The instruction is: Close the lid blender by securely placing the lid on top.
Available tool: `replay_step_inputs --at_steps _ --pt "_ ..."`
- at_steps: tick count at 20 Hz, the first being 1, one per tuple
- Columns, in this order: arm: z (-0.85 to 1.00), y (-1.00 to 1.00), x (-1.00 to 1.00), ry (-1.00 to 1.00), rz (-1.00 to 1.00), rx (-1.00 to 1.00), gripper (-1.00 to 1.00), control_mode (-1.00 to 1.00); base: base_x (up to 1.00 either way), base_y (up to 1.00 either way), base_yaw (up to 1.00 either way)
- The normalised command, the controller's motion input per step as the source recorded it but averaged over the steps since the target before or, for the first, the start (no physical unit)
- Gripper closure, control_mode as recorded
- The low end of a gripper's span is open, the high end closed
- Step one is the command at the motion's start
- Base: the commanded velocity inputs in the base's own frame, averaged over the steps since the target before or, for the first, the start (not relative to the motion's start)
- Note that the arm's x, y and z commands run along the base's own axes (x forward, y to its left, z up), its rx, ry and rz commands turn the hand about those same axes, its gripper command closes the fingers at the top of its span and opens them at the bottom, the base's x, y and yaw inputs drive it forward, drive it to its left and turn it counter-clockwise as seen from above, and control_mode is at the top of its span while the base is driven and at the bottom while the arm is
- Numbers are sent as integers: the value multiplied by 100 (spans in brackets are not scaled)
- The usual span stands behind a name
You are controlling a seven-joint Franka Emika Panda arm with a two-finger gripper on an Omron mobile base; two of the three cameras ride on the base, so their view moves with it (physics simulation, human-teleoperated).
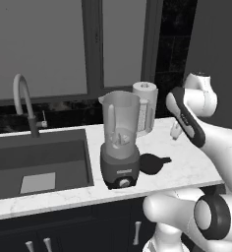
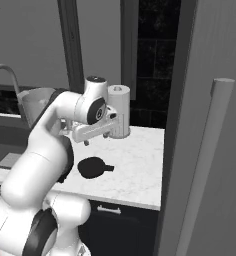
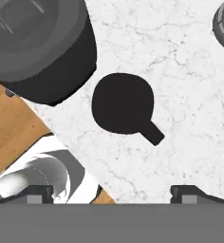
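On the white marble counter [image 1: 187,167] beside the sink [image 1: 39,162], the flat black lid [image 3: 123,103] lies by the blender [image 1: 120,142]; pincer [image 3: 111,192] spread apart above.

The arm [image 2: 45,150] is built of smooth, glossy white rounded links with dark grey rings at its joints. A black oval panel runs along 1 forearm link [image 1: 186,117]. The gripper [image 3: 111,192] ends in 2 small dark finger tips [image 3: 192,192], blocky with lighter grey pads.
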Motion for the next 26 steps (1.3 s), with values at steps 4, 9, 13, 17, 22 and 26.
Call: replay_step_inputs --at_steps 4,9,13,17,22,26 --pt "-93 -29 1 21 78 -21 -100 -100 0 0 0" --pt "-69 -5 10 28 57 -10 -100 -100 0 0 0" --pt "-52 -26 2 13 37 18 -100 -100 0 0 0" --pt "-43 -4 19 0 34 27 -100 -100 0 0 0" --pt "-37 11 43 0 12 13 -100 -100 0 0 0" --pt "-25 0 31 0 0 7 -100 -100 0 0 0"
